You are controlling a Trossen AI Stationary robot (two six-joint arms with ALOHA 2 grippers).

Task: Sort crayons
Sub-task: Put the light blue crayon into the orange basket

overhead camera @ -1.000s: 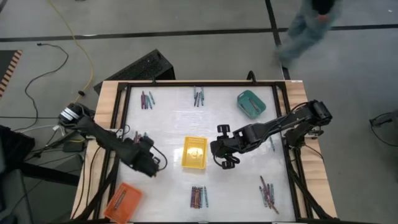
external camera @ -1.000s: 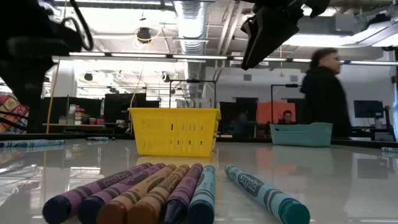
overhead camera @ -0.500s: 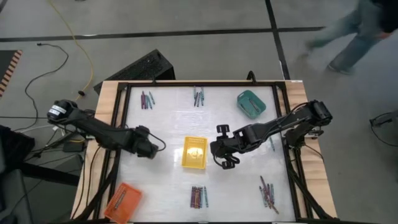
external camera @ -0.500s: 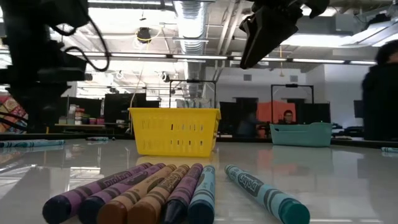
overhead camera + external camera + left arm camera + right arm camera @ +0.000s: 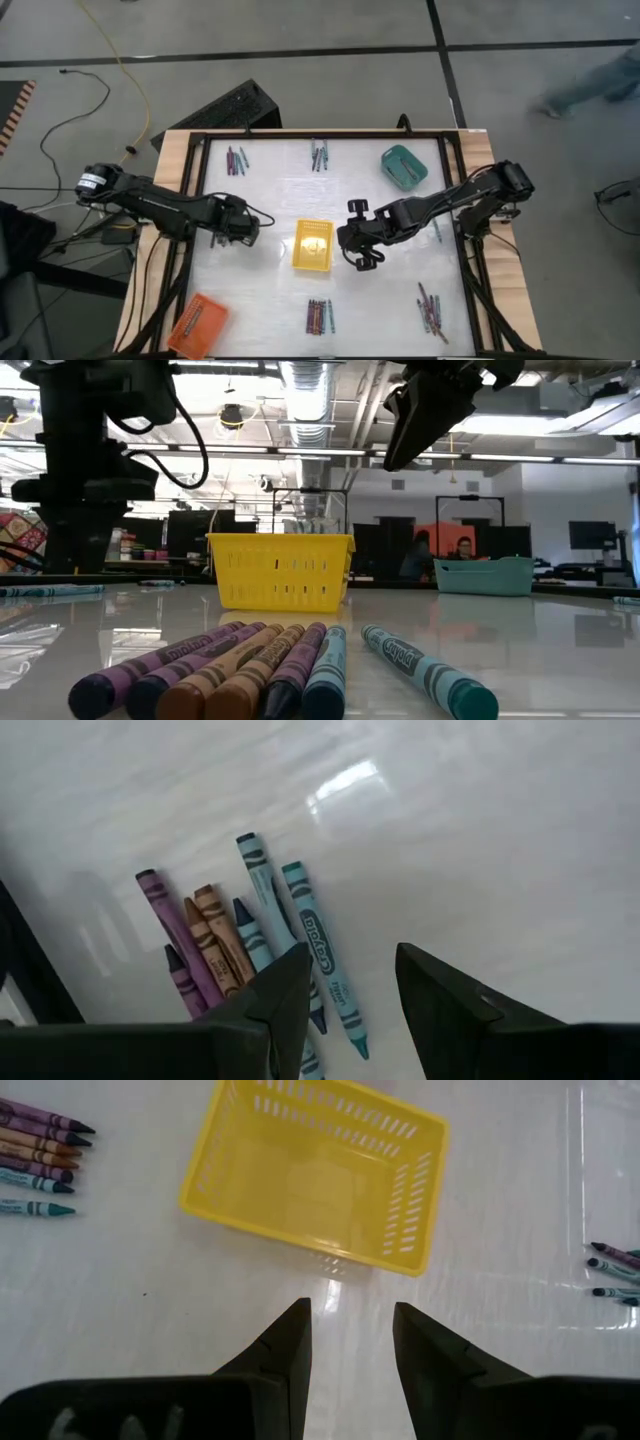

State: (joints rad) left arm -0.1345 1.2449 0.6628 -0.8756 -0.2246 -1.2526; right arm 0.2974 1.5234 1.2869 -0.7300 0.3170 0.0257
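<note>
A grey concrete floor (image 5: 300, 80) with dark seam lines fills the upper part of the high view, a yellow cable (image 5: 128, 70) trailing at upper left. In the low view, bright ceiling strip lights (image 5: 305, 380) hang over distant dark desks and monitors (image 5: 590, 535)

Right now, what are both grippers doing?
Left gripper: open, empty, over the crayons.
Right gripper: open, empty, beside the yellow basket.
</note>
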